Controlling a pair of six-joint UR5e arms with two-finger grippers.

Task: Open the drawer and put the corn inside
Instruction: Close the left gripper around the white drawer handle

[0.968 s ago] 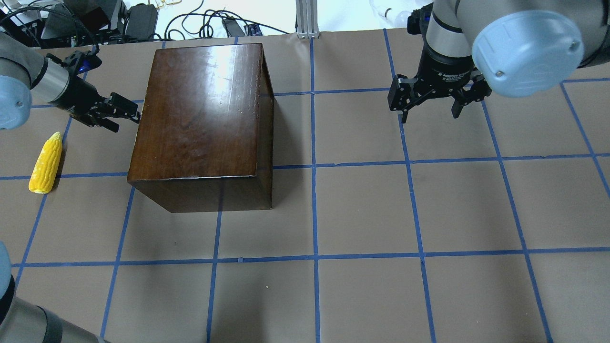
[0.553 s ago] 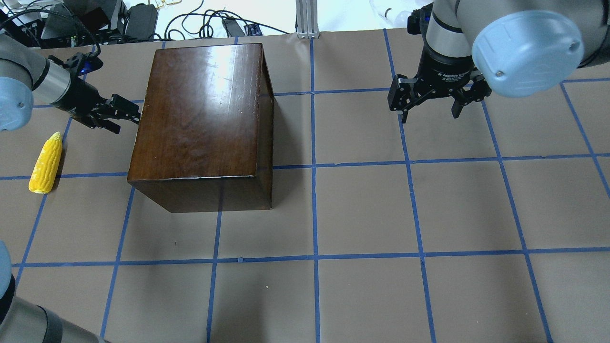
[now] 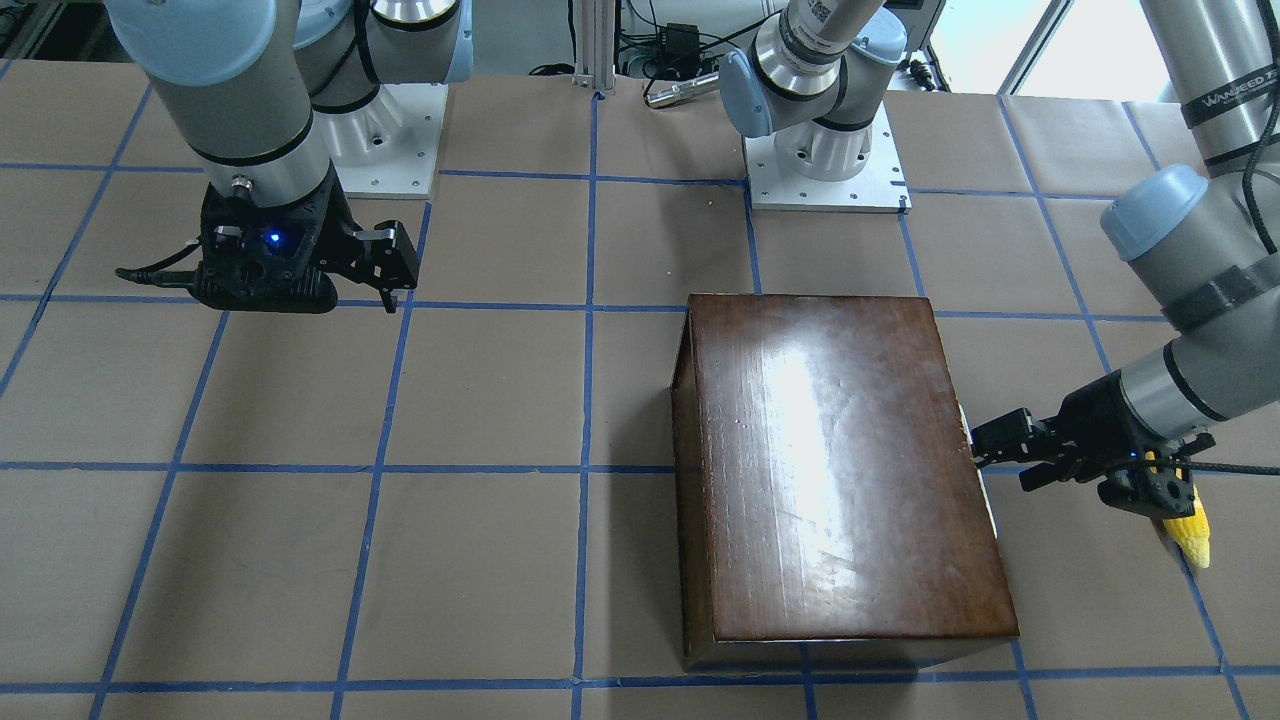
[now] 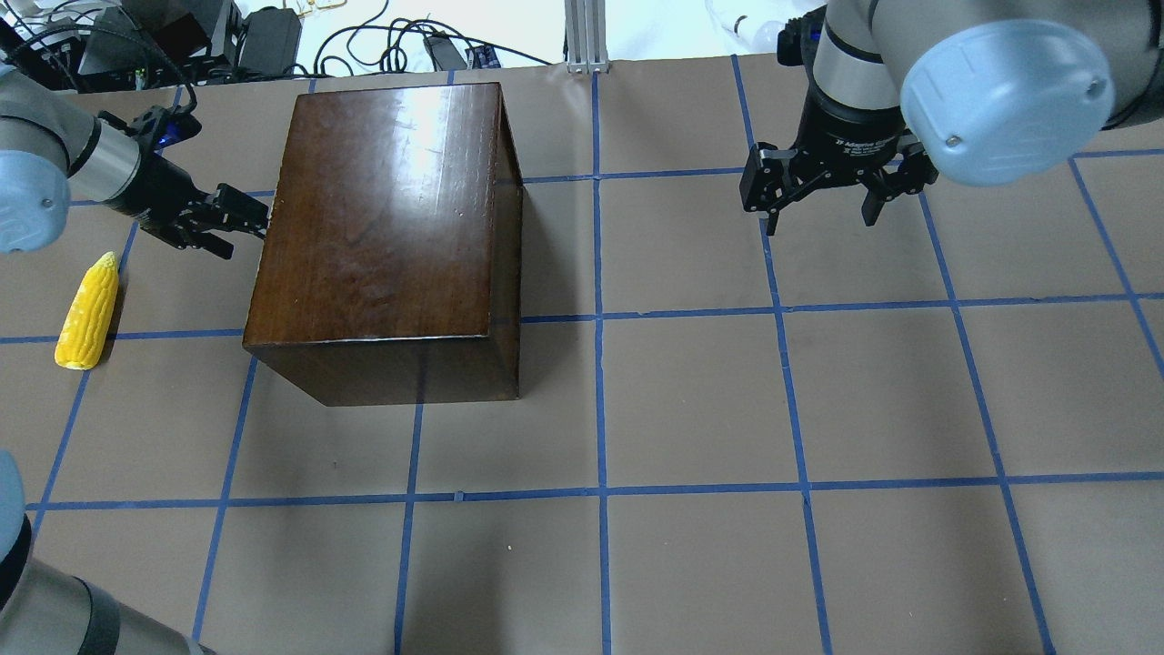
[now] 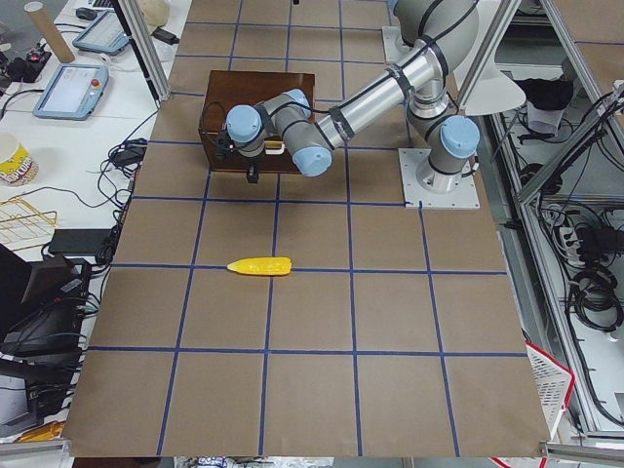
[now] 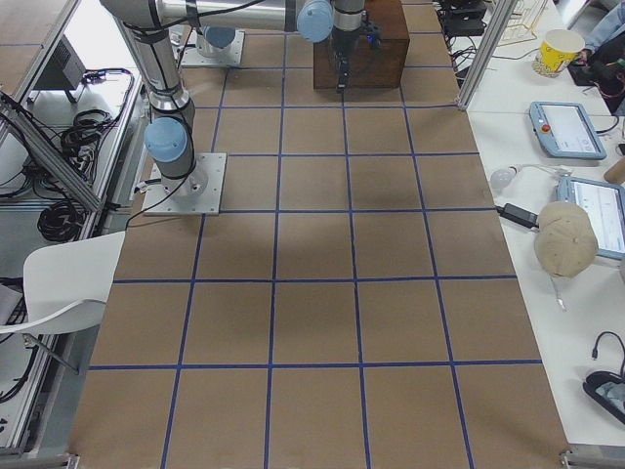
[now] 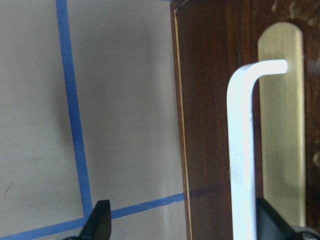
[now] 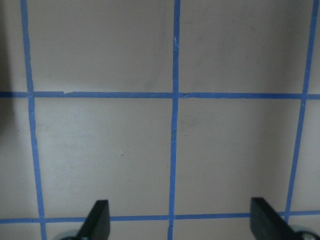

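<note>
1. Brown paper with a blue tape grid covers the table (image 4: 691,400); a glossy dark box (image 4: 391,218) stands at the upper left of the overhead view.
2. The left gripper (image 4: 244,226) is at the box's left face, jaws spread either side of the white handle (image 7: 242,150) of the drawer (image 7: 210,125), not clamped.
3. The corn (image 4: 87,312) lies on the table at the left edge, apart from the box.
4. The right gripper (image 4: 820,218) hovers at the upper right, jaws released.

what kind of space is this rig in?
Likely a robotics lab: arm bases bolted to a tape-gridded table, teach pendants beside it, loose cables behind.
</note>
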